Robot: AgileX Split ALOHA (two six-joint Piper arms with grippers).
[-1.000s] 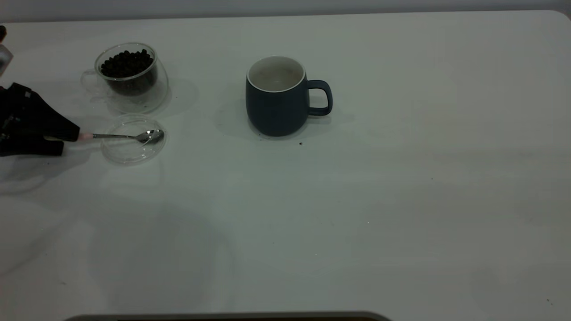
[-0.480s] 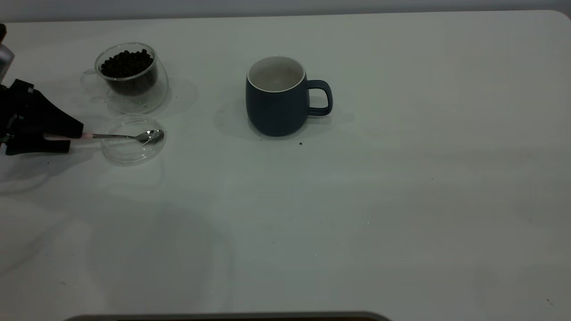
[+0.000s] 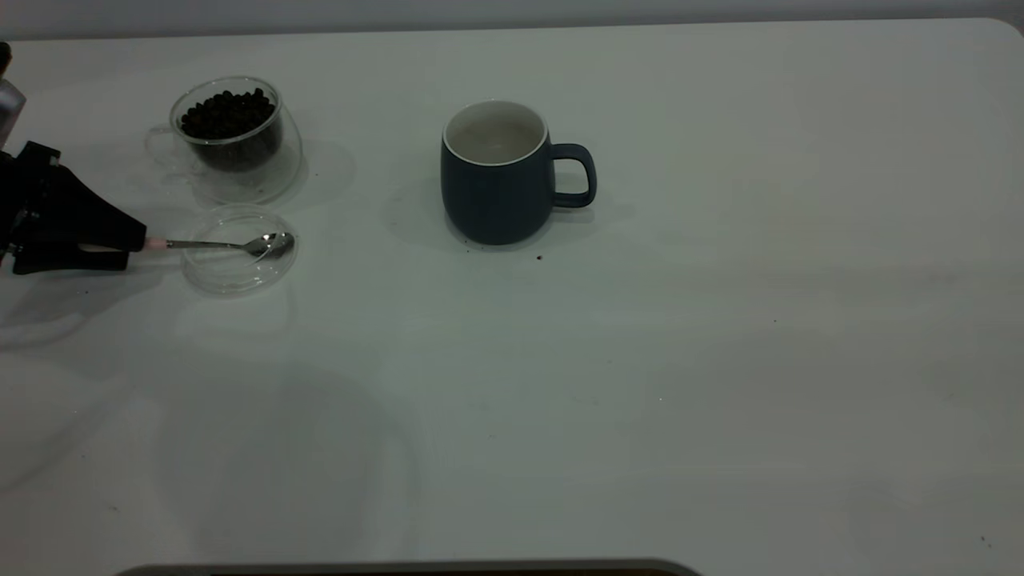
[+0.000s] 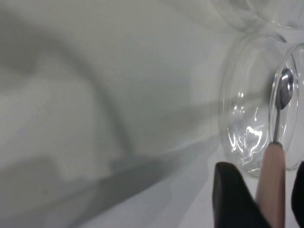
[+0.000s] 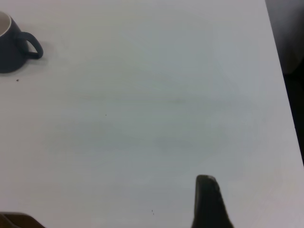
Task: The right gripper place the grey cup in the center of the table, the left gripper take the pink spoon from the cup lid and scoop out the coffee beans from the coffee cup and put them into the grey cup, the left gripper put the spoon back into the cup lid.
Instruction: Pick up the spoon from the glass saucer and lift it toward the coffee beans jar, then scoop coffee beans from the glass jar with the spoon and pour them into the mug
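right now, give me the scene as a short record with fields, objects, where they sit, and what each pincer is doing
grey cup: upright near table centre, handle toward the right arm's side, inside looks empty
coffee cup: clear glass, holds coffee beans, far left
cup lid: clear, flat on the table in front of the coffee cup
pink spoon: bowl resting on the lid, handle toward the left arm
left pincer: fingers either side of the spoon's pink handle
right pincer: off to the right, away from the grey cup
table: white
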